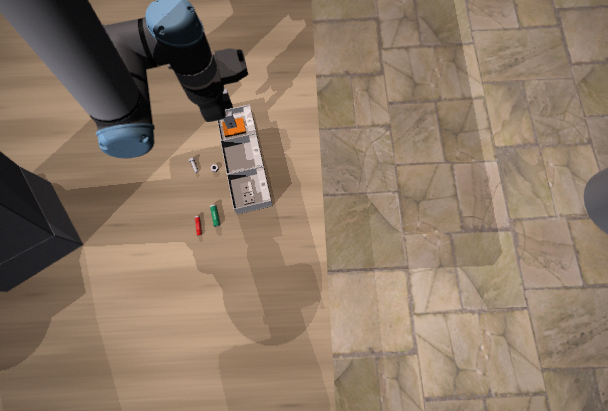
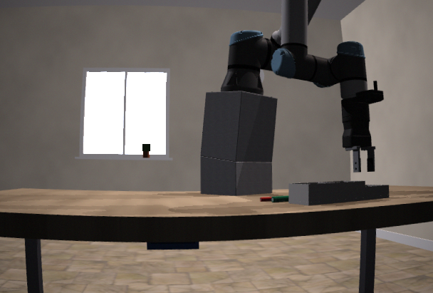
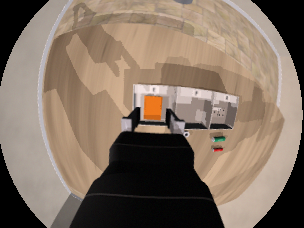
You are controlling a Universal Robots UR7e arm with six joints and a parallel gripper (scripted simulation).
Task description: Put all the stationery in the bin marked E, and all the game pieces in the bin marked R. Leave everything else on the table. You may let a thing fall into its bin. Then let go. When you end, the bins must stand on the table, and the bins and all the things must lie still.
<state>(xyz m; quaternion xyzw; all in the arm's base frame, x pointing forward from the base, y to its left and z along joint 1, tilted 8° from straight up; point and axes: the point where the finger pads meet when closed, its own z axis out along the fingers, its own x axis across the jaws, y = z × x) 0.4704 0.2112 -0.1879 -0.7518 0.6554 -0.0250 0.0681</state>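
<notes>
Orange block (image 1: 233, 127) lying in the end bin (image 1: 250, 116) of a row of three joined grey bins, at the end nearest the arm. Middle bin (image 1: 257, 152) showing only its bare floor; far bin (image 1: 267, 190) holding a pale die-like piece (image 1: 247, 194) with dark dots. Letters on the bins too small to read. Claw (image 2: 364, 164) hanging straight above the orange block, well clear of the bin rim, fingers spread wide with nothing between them. Beside the row on the wooden worktop (image 1: 150, 280): a small bolt (image 1: 193, 164), a nut (image 1: 214, 167), a green cylinder (image 1: 215, 215) and a red cylinder (image 1: 198, 225), lying apart from the bins.
</notes>
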